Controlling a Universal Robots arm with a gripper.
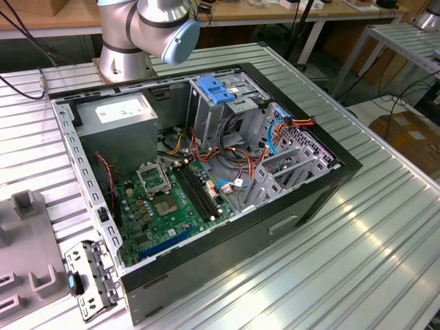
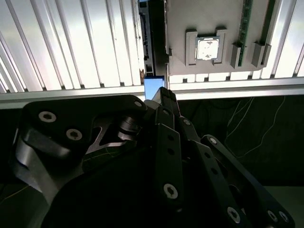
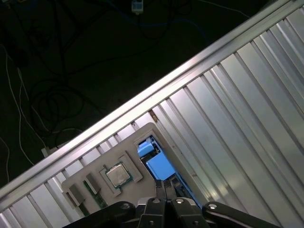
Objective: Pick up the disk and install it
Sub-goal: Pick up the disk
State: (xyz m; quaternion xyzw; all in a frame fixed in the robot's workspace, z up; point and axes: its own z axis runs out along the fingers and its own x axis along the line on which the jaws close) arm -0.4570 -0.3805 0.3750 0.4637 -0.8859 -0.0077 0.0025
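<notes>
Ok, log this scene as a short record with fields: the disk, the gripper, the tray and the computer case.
disk: flat dark disk in a bright blue plastic carrier, lying in a slot of the tray
tray: grey moulded fixture tray on the ribbed aluminium table
gripper: dark metal gripper closed and empty, well above the tray
also in tray: square silver processor chip; green memory stick
computer case: black tower case lying open, green motherboard exposed
status: disk not yet in the case
</notes>
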